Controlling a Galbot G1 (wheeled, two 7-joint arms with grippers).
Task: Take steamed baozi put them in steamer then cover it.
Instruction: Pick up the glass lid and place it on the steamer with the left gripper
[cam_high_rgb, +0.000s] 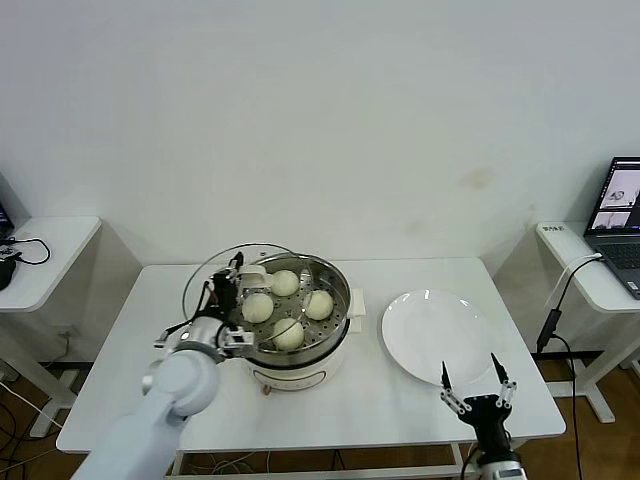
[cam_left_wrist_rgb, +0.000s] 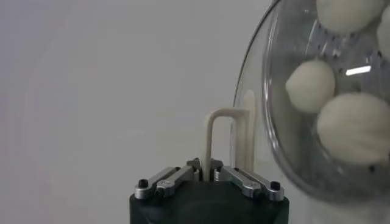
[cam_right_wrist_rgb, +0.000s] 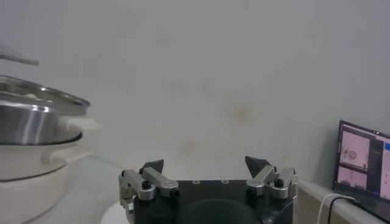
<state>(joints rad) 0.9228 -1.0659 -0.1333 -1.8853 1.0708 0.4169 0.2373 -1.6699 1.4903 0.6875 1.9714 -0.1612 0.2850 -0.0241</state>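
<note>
On the white table (cam_high_rgb: 400, 400) in front of me, the steamer (cam_high_rgb: 300, 345) holds all four steamed baozi (cam_high_rgb: 285, 310) on its perforated tray. My left gripper (cam_high_rgb: 232, 305) is clamped on the cover (cam_high_rgb: 215, 275) by its cream handle, holding the lid tilted over the pot's left rim. The white plate (cam_high_rgb: 432, 335) sits to the right, with my right gripper (cam_high_rgb: 477, 385) spread wide near its front edge.

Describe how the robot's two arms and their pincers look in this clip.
The left arm is smooth silver-grey with rounded joints. Its left pincer and the right pincer have a black body, silver metal linkages with black screws, and dark pointed fingertips. No markings show.
</note>
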